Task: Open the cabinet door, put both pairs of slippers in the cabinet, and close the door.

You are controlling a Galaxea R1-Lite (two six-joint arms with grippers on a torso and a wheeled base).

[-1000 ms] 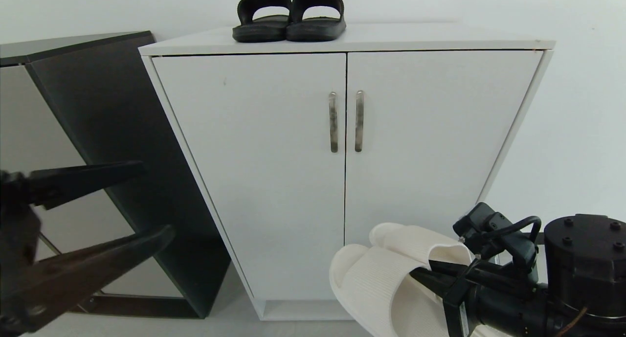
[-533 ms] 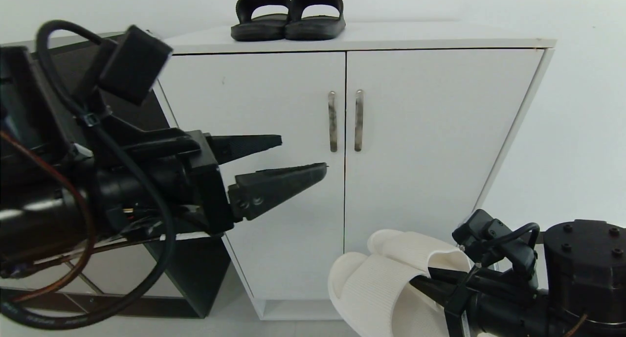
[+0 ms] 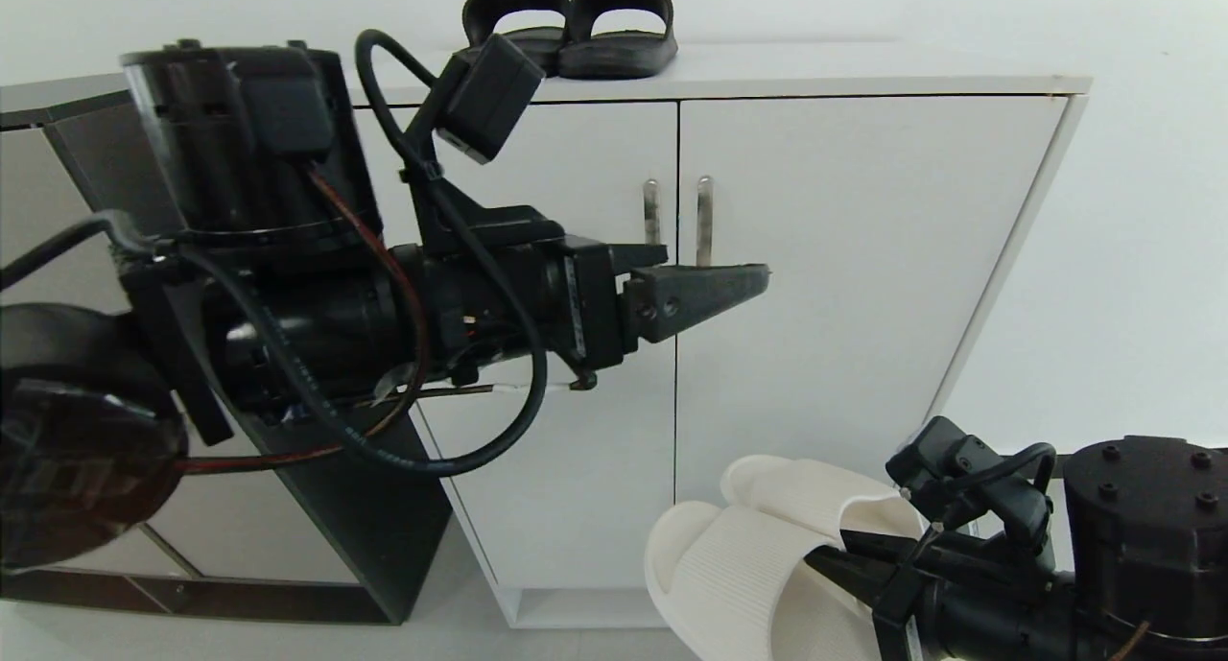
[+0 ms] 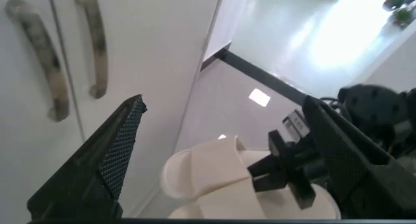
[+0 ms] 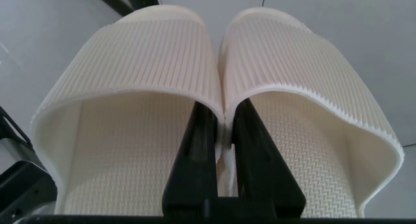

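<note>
While right gripper (image 3: 827, 544) pinches cream ribbed foam slippers (image 3: 748, 546) | left gripper (image 3: 715, 266) spread near slim metal handles (image 3: 705, 215) | risk: snagging both close-set handles

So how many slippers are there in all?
4. Two black slippers sit side by side on the cabinet top; two white slippers are clamped together by the fingers of the right gripper, low before the right door. The shut cabinet could hide more.

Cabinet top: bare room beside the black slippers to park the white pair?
Yes: the cabinet top is bare from the black slippers rightward to its right edge. Left of them the left arm blocks the view. Crowded at the handles, where the left gripper hovers open.
</note>
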